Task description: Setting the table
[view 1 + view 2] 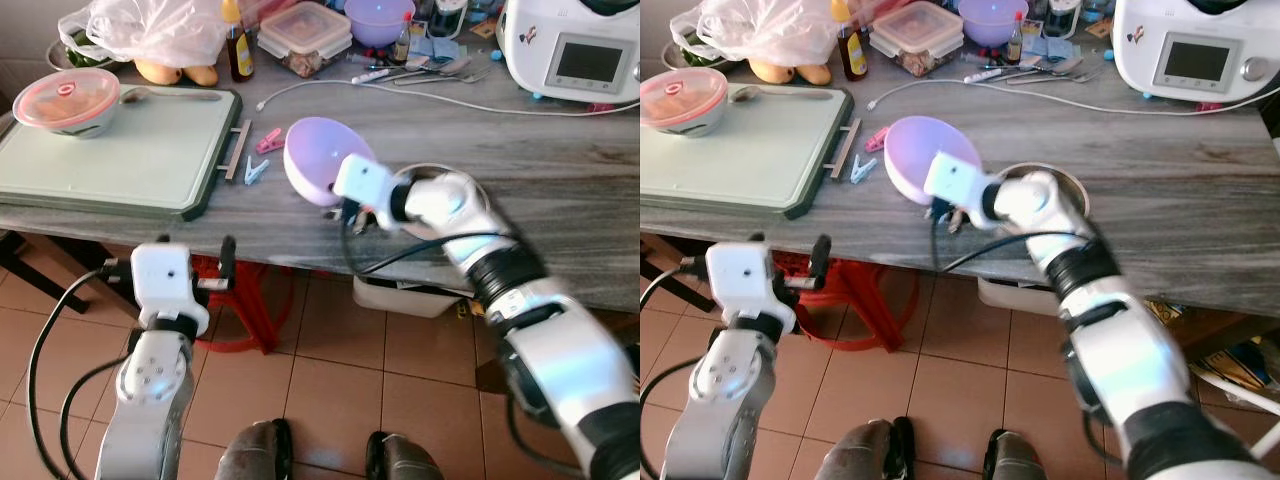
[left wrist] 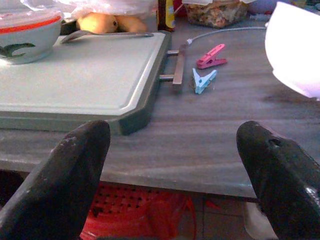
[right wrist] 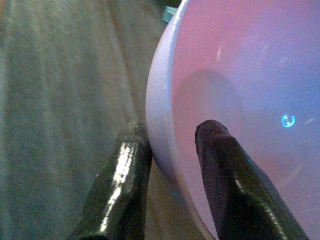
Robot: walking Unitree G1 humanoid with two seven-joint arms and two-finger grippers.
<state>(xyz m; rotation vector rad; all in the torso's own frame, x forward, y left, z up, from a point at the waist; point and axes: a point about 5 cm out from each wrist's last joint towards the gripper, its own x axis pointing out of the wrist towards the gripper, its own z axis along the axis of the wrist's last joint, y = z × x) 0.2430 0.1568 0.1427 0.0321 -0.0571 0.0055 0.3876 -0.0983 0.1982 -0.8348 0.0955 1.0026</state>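
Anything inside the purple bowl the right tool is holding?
The purple bowl looks empty apart from one finger of the right tool reaching over its rim. The part under that finger is hidden.

Even, soft daylight w/ no hard shadows; eye views sharp enough, slight wide-angle bend at edges. Lilac bowl [image 1: 318,156] washed pale by glare; in right wrist view a small blue glint inside it. Wrist views blur up close: fingers [image 2: 70,175] soft, desk [image 3: 65,75] grain smeared.
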